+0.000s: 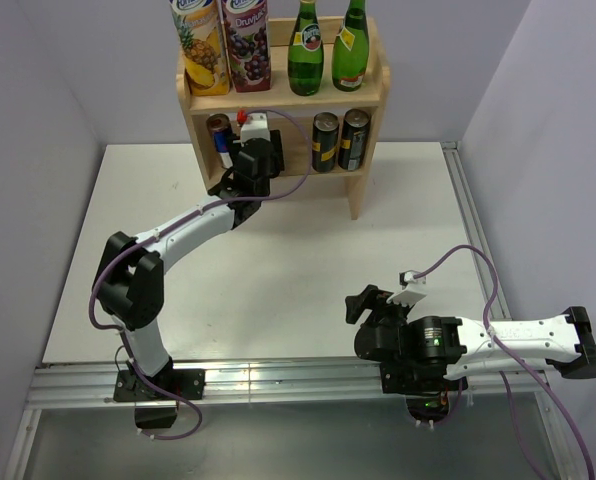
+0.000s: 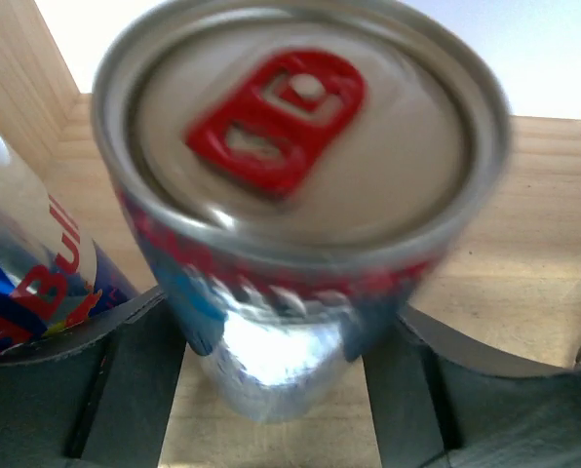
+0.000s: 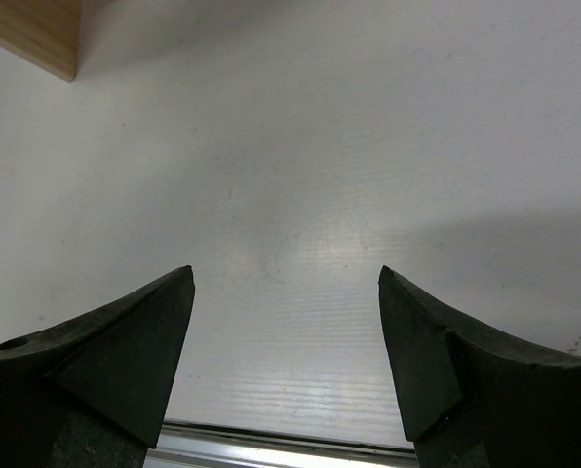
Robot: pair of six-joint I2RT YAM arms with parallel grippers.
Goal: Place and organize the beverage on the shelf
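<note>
The light-wood shelf (image 1: 380, 84) stands at the table's far edge. My left gripper (image 1: 246, 152) reaches into the left half of its lower tier. In the left wrist view a silver-blue can with a red tab (image 2: 300, 175) stands blurred between the dark fingers (image 2: 125, 380) of my left gripper (image 2: 276, 361). Whether they press on it cannot be told. A second blue-silver can (image 2: 27, 283) (image 1: 218, 135) stands just to its left. My right gripper (image 1: 373, 300) (image 3: 286, 283) hovers low over the bare table near the front edge, open with nothing between its fingers.
Two juice cartons (image 1: 200, 45) (image 1: 248, 40) and two green bottles (image 1: 305, 50) (image 1: 351, 45) stand on the shelf's top board. Two dark cans (image 1: 324, 142) (image 1: 354, 138) fill the lower tier's right half. A shelf corner (image 3: 37, 34) shows in the right wrist view.
</note>
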